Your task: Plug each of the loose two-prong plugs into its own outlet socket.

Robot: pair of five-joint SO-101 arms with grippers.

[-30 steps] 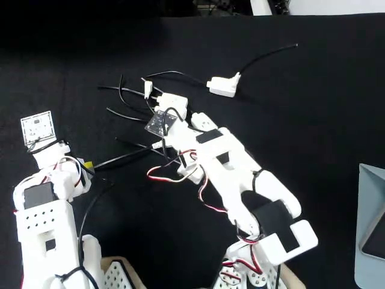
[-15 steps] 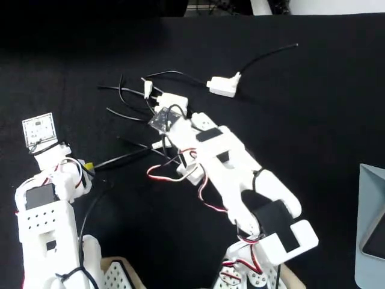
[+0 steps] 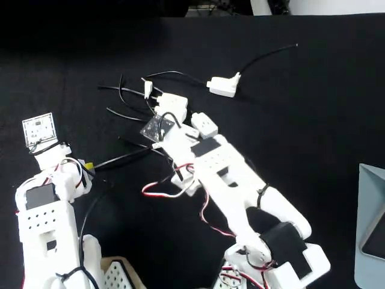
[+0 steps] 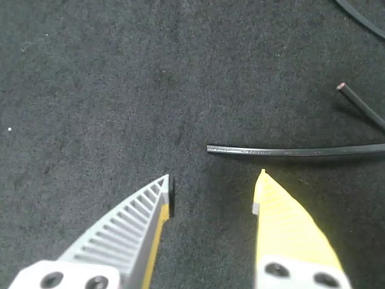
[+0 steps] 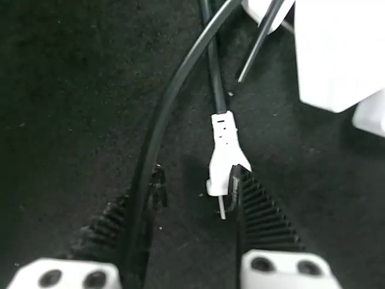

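Black, perhaps felt tablecloth; ribbed right claw straddles flat white plug.

Bright even light blows out the right arm against black cloth (shadows faint)

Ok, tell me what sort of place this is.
Probably a robotics test bench: a black cloth-covered table, the left arm and right arm side by side, and white outlet blocks with loose black cords.
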